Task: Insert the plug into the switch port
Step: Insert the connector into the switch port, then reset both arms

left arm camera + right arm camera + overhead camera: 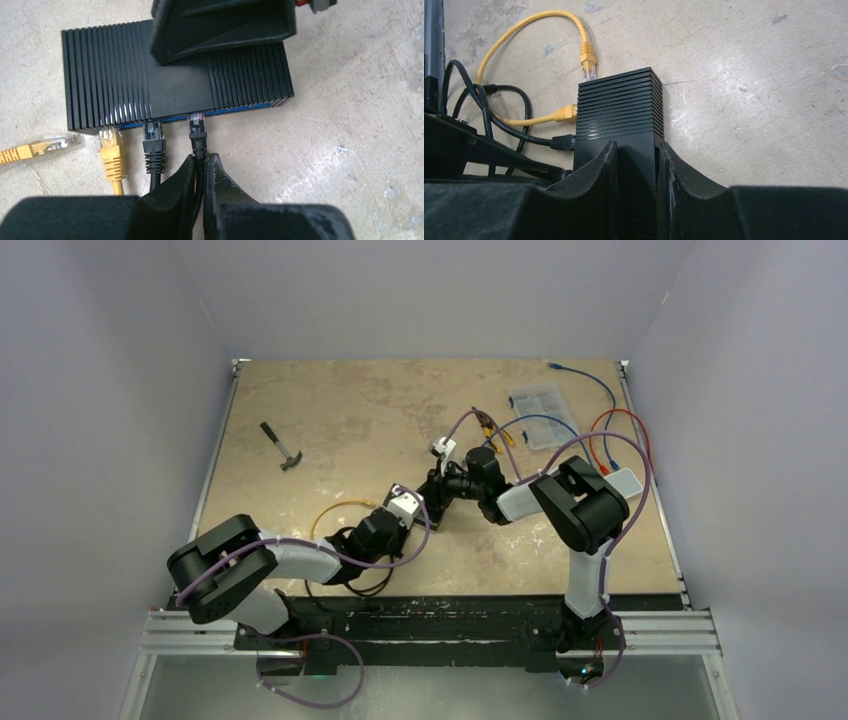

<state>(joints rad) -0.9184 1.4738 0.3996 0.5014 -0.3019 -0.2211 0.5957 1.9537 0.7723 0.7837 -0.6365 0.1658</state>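
Your left hand (200,165) pinches the bendy cord (199,153) just behind the stiff plug (196,126); your right hand (636,150) grips the box (619,107).

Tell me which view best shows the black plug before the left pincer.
The left wrist view: the black plastic plug is close at the black ribbed switch, before the left pincer. From above the arms hide it; the right wrist view barely shows it.

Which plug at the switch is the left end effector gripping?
The rightmost black plug, clamped at its tail; the other black plug and yellow plug sit untouched.
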